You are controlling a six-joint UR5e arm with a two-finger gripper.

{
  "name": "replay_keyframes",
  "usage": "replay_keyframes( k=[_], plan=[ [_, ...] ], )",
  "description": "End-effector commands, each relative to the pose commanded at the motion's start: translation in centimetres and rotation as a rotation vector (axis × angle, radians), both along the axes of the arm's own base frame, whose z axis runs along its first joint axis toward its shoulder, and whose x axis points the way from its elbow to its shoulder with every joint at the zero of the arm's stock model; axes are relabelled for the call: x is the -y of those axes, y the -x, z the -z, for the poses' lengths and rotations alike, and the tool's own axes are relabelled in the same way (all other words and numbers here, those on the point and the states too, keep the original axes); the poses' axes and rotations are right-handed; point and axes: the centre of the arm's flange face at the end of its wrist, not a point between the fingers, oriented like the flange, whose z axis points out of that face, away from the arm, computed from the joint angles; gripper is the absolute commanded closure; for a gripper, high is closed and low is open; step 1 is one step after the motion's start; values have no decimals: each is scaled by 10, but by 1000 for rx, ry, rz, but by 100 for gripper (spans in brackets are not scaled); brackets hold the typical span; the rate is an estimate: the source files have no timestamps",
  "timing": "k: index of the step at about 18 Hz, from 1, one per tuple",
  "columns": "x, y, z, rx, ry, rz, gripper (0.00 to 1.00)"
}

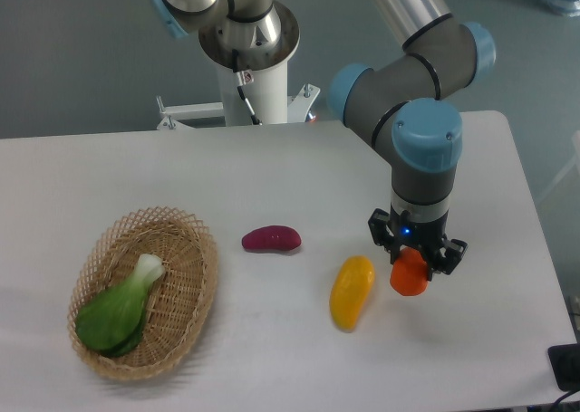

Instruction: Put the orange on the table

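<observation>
Orange (409,274) sits in the closed pincer (413,265), high over the white surface (272,340). A yellow fruit (351,292) lies just left; a purple piece (271,239) and basket (195,294) lie farther left.

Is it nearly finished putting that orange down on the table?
Not yet. Done: the orange is picked up and carried high over the table, right of the yellow fruit. In hand: the gripper holds it. Left: lowering it, letting go and pulling away.
</observation>
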Motion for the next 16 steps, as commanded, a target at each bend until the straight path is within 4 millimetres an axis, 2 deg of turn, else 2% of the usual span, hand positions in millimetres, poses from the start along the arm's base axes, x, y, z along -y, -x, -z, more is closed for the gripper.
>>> replay_keyframes(
  k=[7,13,16],
  plan=[
    [-2,2,-2,-3,-2,2,45],
    [3,-1,14,8,27,-10,45],
    [12,-17,30,13,52,-10,45]
  ],
)
